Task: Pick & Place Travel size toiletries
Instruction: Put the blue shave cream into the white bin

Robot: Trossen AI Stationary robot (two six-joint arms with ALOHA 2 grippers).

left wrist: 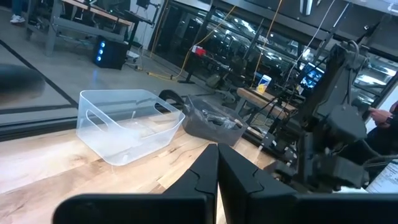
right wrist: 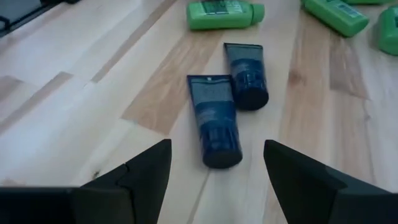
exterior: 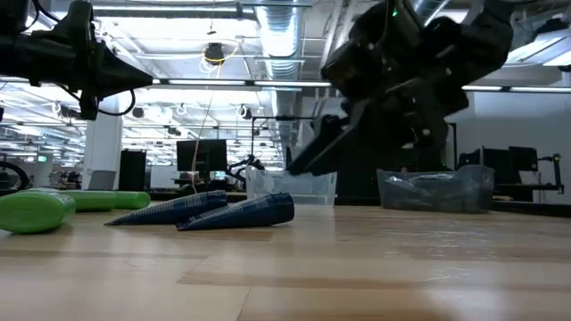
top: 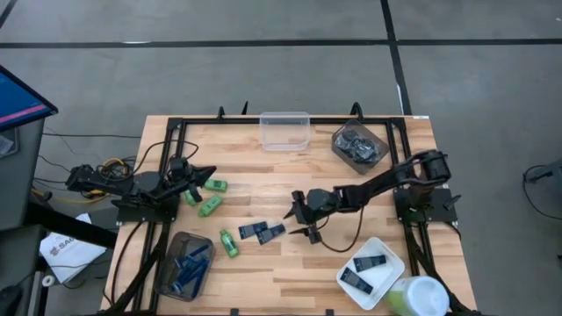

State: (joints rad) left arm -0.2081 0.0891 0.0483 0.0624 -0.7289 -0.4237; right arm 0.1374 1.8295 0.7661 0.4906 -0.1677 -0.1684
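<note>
Two flat dark navy tubes [right wrist: 213, 121] [right wrist: 247, 84] lie side by side on the wood, also in the high view [top: 261, 231] and the low view [exterior: 241, 211]. Green mini bottles [top: 209, 206] [top: 230, 243] [right wrist: 224, 14] lie to their left. My right gripper [top: 297, 222] [right wrist: 217, 168] hovers open just right of the tubes, its fingers pointing at the nearer one and touching nothing. My left gripper [top: 211, 174] [left wrist: 217, 158] is shut and empty, raised above the green bottles near the left side.
A white tray [top: 391, 263] at the near right holds two more navy tubes. A grey-brown tub [top: 171, 250] at the near left holds blue razors. At the far edge stand a clear tub [top: 284, 130] and a dark tub [top: 358, 145] of discs. A green container [top: 413, 298] with a white lid sits at the near right corner.
</note>
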